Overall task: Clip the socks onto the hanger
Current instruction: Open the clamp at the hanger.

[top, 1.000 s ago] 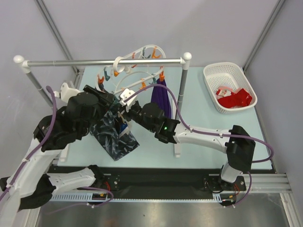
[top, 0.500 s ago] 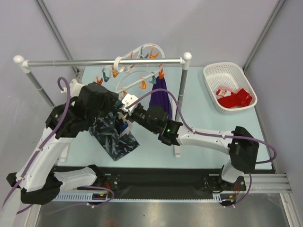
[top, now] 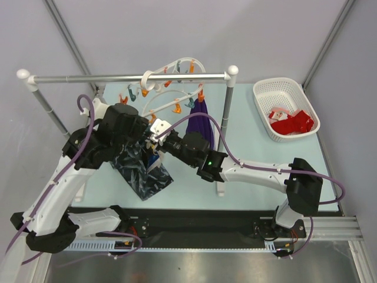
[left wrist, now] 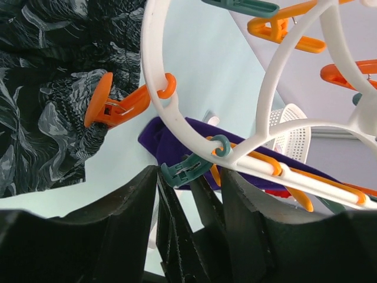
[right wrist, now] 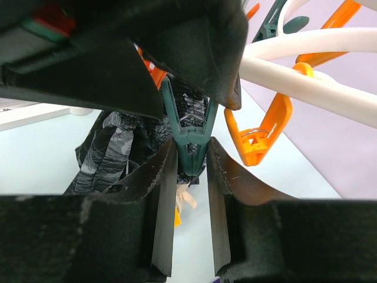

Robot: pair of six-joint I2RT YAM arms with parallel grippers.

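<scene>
The white oval hanger [top: 154, 100] hangs by its hook on the rail, with orange and teal clothespins dangling from it. It also shows in the left wrist view [left wrist: 154, 88] and the right wrist view [right wrist: 294, 73]. My right gripper [top: 158, 139] [right wrist: 191, 156] is shut on the handles of a dark teal clothespin [right wrist: 191, 132]. My left gripper [top: 147, 131] [left wrist: 175, 174] is just left of it under the ring, jaws slightly apart and empty, and another teal clothespin's [left wrist: 187, 168] tail is at its tips. Red socks [top: 291, 124] lie in the basket. A small salmon-pink scrap [right wrist: 187, 199] shows below the held pin.
The white basket [top: 262, 88] stands at the back right. The grey rail [top: 106, 77] with white ball ends spans the back. A purple cloth [top: 200, 127] hangs from the hanger. A dark navy patterned cloth [top: 141, 174] hangs under my grippers.
My left arm has moved down a little, keeping its gripper under the hanger beside the right gripper. The right gripper has stayed on its clothespin.
</scene>
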